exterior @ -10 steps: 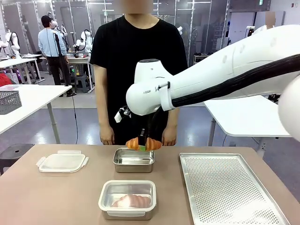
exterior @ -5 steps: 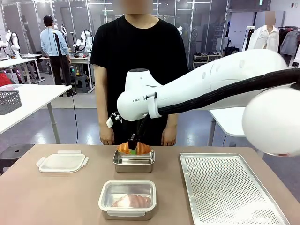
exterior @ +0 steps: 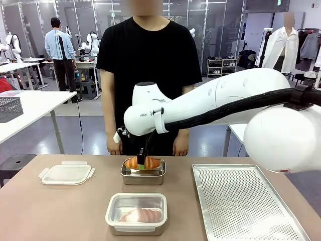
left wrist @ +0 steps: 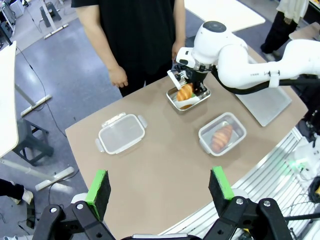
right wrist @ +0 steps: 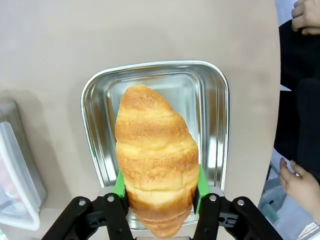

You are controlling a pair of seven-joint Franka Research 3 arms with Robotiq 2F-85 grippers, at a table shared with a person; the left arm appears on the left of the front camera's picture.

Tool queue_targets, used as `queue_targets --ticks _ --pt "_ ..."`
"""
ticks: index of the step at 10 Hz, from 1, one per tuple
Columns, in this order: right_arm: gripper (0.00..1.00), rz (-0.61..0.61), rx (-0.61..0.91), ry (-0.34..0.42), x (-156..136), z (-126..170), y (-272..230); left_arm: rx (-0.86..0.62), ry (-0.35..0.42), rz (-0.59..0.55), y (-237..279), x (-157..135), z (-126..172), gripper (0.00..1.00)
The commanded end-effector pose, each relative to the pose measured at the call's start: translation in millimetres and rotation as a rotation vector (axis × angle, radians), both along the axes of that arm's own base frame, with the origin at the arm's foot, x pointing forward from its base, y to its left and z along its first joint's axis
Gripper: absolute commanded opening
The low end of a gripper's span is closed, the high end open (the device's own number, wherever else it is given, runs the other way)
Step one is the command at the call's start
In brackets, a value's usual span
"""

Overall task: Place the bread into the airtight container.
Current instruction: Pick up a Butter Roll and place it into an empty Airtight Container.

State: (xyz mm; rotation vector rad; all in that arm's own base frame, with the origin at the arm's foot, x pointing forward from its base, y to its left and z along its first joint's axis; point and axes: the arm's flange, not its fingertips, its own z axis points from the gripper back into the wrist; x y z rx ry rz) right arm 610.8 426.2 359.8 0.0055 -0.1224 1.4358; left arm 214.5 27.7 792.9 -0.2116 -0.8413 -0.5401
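The right arm (exterior: 220, 98) is glossy white with a black ribbed cable bundle (exterior: 235, 103) along it (small dark lettering near the wrist), ending in a black right gripper (right wrist: 157, 197) with green pads (right wrist: 120, 184).

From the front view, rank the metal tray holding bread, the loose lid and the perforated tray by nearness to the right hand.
Measured from the right hand, shut on the croissant:
1. Metal tray holding bread, far centre, on the person's side.
2. Perforated tray, along the table's right side.
3. Loose lid, far left.
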Motion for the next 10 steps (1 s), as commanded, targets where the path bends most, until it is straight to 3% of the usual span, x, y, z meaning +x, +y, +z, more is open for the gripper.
queue_targets --ticks 1,3,4,10 --pt "0.66 0.019 -0.033 -0.002 8.0 4.8 3.7 -0.001 0.001 0.002 -0.5 0.1 1.0 1.0" --pt "0.94 0.024 -0.033 0.003 10.9 4.0 1.8 -0.001 0.001 0.002 -0.5 0.1 1.0 1.0" --pt "1.0 0.025 -0.03 0.004 11.2 4.4 2.4 -0.001 0.001 0.002 -0.5 0.1 1.0 1.0" --pt "1.0 0.008 -0.011 0.007 4.2 3.0 -2.4 -0.001 0.001 0.002 -0.5 0.1 1.0 1.0"
